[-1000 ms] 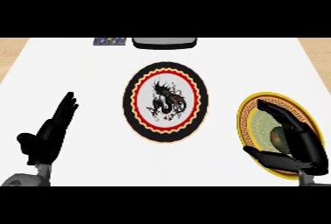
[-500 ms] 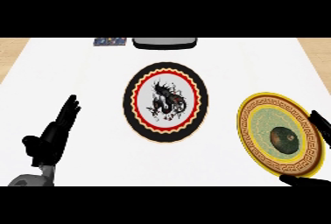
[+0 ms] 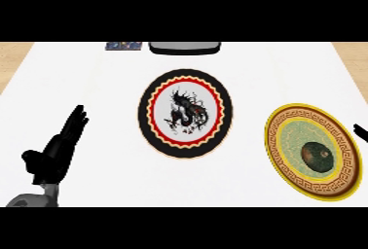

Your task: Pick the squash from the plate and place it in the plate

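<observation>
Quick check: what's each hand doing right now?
Left hand: open, fingers straight, resting at lower left, holding nothing.
Right hand: only a tip shows at the right edge; cannot be told.

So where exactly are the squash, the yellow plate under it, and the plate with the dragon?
squash (image 3: 317,156), head view, middle of its dark rind.
yellow plate (image 3: 289,121), head view, upper left of its patterned rim.
dragon plate (image 3: 159,92), head view, on its red and black border.

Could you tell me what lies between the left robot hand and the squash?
In the head view, the dragon plate lies between the left robot hand and the squash.
</observation>
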Robot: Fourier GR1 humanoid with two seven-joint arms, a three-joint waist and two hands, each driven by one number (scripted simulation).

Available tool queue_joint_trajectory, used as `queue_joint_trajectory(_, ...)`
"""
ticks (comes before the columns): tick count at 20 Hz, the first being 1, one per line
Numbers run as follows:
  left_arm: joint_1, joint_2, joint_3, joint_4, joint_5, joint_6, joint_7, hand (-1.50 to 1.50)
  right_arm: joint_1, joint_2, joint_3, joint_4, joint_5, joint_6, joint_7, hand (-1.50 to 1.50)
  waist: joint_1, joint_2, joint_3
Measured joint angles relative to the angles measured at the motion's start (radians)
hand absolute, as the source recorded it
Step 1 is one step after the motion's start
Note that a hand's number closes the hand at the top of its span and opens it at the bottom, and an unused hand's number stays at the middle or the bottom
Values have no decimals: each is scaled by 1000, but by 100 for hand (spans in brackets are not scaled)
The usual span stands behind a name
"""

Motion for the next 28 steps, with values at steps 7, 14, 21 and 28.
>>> queue_joint_trajectory(7, 0, -29, 7, -16, -30, 0, 18, 0, -31, -17, 18, 1, 78, 90, 140, -150, 1, 0, 1)
queue_joint_trajectory(14, -2, -44, 42, 17, -53, -33, -9, 0, -104, 4, 49, 56, 201, 137, 232, -150, 4, 1, 1)
queue_joint_trajectory(21, -12, -58, 85, 33, -80, -70, -5, 0, -176, 63, 74, 148, 311, 172, 241, -150, 3, 0, 1)
queue_joint_trajectory(28, -23, -83, 124, 40, -107, -102, 8, 0, -238, 127, 76, 260, 432, 141, 212, -150, 2, 0, 1)
